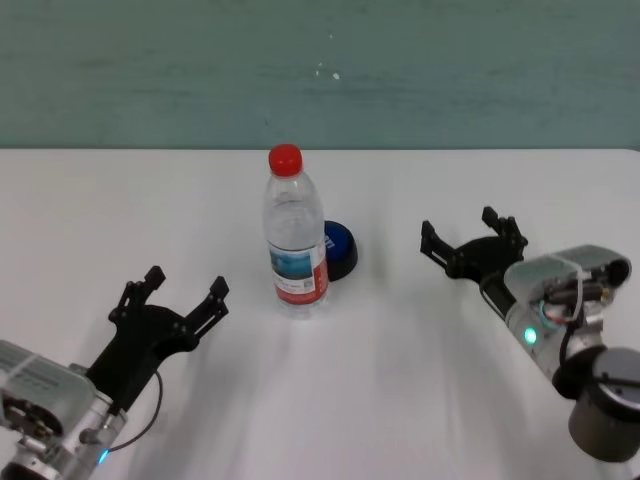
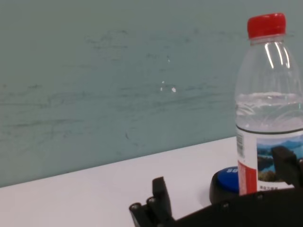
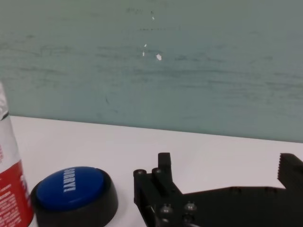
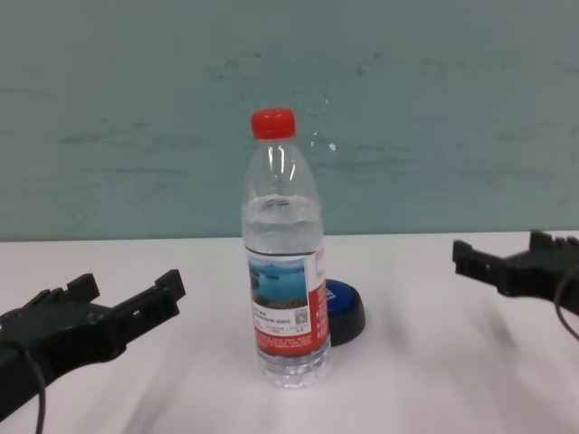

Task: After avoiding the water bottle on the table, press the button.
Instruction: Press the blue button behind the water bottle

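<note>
The water bottle [image 1: 294, 236] stands upright in the middle of the white table [image 1: 400, 380]; it also shows in the chest view [image 4: 284, 253], the left wrist view [image 2: 270, 104] and partly in the right wrist view [image 3: 12, 189]. The blue button [image 1: 340, 248] on its black base sits just behind and to the right of the bottle, partly hidden by it; it shows in the right wrist view [image 3: 73, 194] and the chest view [image 4: 344, 307]. My right gripper [image 1: 470, 240] is open, right of the button. My left gripper [image 1: 185, 290] is open, left of the bottle.
A green wall [image 1: 320, 70] runs along the table's far edge. Bare tabletop lies between the right gripper and the button, and in front of the bottle.
</note>
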Controlling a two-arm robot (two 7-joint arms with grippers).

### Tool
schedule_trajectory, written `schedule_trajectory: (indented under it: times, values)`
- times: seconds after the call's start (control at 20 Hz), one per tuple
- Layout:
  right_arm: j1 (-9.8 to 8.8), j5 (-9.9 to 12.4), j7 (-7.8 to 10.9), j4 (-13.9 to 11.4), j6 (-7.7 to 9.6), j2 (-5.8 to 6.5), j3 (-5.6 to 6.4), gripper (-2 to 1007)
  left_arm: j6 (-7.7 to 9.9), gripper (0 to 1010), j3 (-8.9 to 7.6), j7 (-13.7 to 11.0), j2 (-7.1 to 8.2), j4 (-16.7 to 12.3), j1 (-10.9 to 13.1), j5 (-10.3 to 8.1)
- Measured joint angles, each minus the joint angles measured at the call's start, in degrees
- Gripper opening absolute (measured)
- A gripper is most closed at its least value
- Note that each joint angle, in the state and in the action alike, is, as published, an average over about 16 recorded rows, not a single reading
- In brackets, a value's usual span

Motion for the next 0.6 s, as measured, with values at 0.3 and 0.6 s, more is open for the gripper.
schedule_trajectory:
  times: [0.3, 0.6]
  values:
    - [3.52, -0.2, 2.33, 3.0, 0.67, 0.04, 0.00, 1004, 0.00, 1010, 0.00, 0.0, 0.00, 0.0, 0.0, 0.00]
    - [7.11, -0.1, 4.26, 6.2, 1.11, 0.15, -0.80, 1004, 0.00, 1010, 0.00, 0.0, 0.00, 0.0, 0.0, 0.00]
